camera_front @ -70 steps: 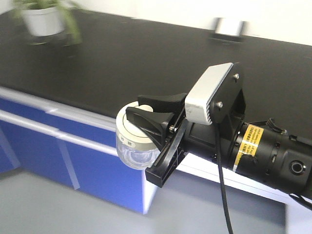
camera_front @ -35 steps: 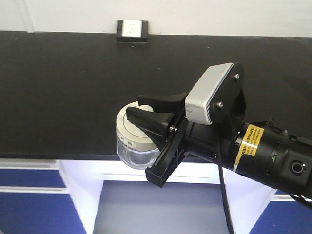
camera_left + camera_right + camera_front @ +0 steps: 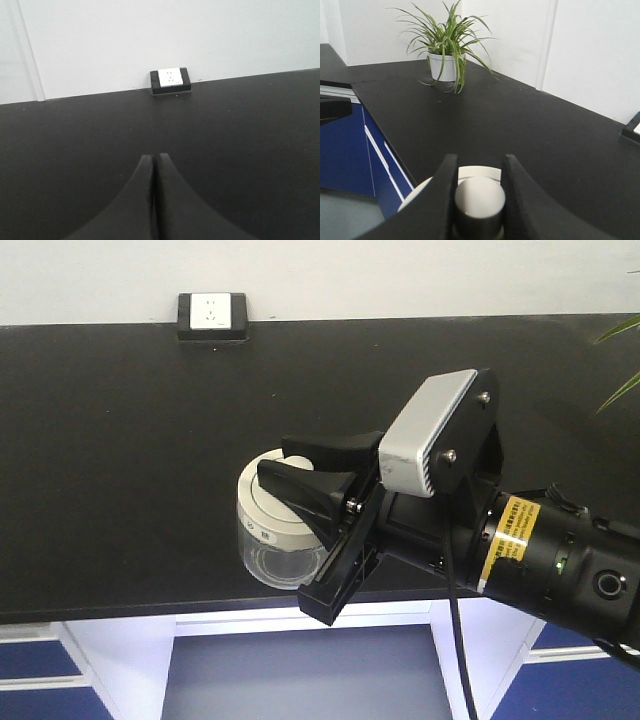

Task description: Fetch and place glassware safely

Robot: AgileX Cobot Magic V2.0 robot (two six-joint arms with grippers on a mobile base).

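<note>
My right gripper [image 3: 275, 455] is shut on the knob of the glass jar's cream-white lid [image 3: 262, 508]. The clear jar [image 3: 280, 558] hangs upright under it, seen against the black counter's [image 3: 120, 460] front edge. In the right wrist view the fingers [image 3: 442, 200] clamp the round knob [image 3: 480, 197] from both sides, with the lid [image 3: 420, 192] showing beneath. My left gripper [image 3: 152, 157] is shut and empty, pointing over the black counter [image 3: 60, 150] toward the wall. The left gripper does not show in the front view.
A wall socket [image 3: 211, 313] sits at the counter's back edge; it also shows in the left wrist view [image 3: 171, 80]. A potted plant [image 3: 445, 50] stands on the counter; leaves [image 3: 620, 350] show at the right. Blue cabinets [image 3: 35, 660] and an open bay lie below.
The whole front view has swung: the counter now lies square ahead, the socket has shifted left, and plant leaves have entered at the right. The right gripper still holds the jar the same way.
</note>
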